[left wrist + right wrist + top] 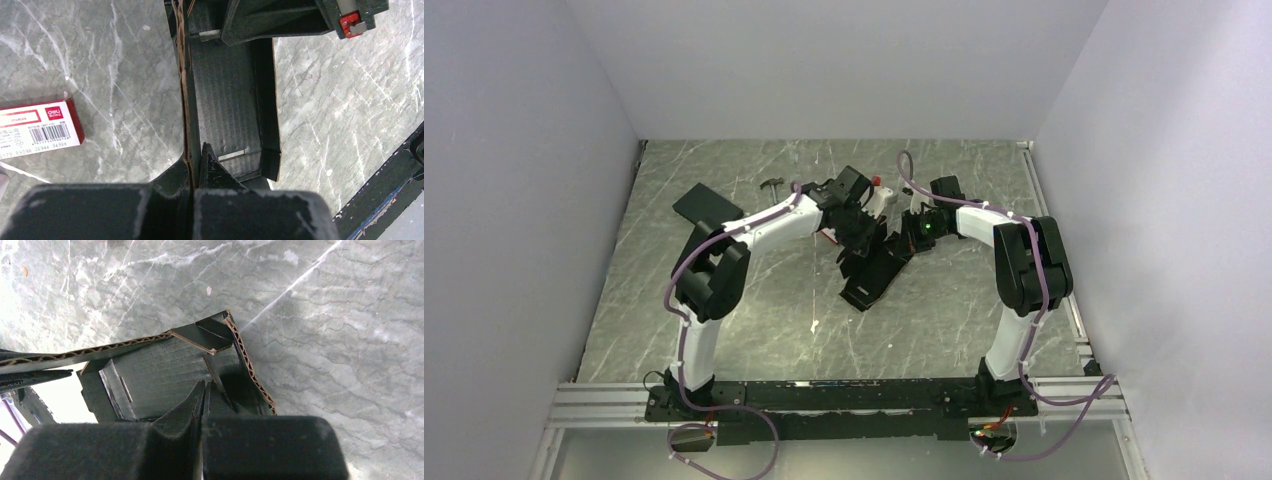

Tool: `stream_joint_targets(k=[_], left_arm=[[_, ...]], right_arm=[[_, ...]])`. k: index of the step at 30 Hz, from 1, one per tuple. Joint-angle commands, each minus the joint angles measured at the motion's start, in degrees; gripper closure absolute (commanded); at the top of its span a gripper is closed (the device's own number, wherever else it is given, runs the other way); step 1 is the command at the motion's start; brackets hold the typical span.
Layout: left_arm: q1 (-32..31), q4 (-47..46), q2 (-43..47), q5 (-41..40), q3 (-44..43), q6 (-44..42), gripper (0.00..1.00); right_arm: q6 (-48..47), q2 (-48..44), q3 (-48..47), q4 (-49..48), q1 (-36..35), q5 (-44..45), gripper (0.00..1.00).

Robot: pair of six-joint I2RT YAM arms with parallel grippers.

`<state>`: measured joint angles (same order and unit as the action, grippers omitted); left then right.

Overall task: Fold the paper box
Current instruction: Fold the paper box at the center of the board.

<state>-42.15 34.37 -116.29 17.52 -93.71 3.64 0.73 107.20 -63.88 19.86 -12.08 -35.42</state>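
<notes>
The table (pixel 944 310) is grey-green marble-patterned, enclosed by plain white walls on the left, far and right sides. The box (pixel 874 275) sits at the middle of the table, slightly towards the far side, between the two arms. It is partly formed, with walls raised and its near end resting on the table. The left arm (pixel 764 228) reaches in from the left. In its wrist view, the left jaws are closed on the raw corrugated edge of a standing box (pixel 225 100) wall, which runs straight between the fingers. The right arm (pixel 984 222) reaches in from the right. The right jaws are fully closed, their tips inside the box (pixel 160 370) against an inner flap near a raised corner; whether that flap is pinched cannot be told. A red and white staples pack (pixel 35 129) lies flat on the table left of the box. A black slab (pixel 707 207) lies at far left, well apart.
</notes>
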Motion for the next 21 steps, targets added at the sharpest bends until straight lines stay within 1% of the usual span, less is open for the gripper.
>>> stream_joint_targets(k=[1, 13, 21], left_arm=[[-4.1, -6.1, -1.6, 8.8, -4.7, -1.5, 1.0], [-4.2, -2.6, -3.7, 8.9, -8.8, 6.6, 1.0], [-3.6, -5.8, -4.3, 11.9, -7.0, 11.4, 1.0]], right_arm=[[2.1, 0.2, -0.3, -7.6, -1.5, -1.5, 1.0], [0.3, -0.6, -0.4, -6.8, -1.8, -1.1, 1.0], [-0.1, -0.4, -0.2, -6.5, -2.4, -0.5, 1.0]])
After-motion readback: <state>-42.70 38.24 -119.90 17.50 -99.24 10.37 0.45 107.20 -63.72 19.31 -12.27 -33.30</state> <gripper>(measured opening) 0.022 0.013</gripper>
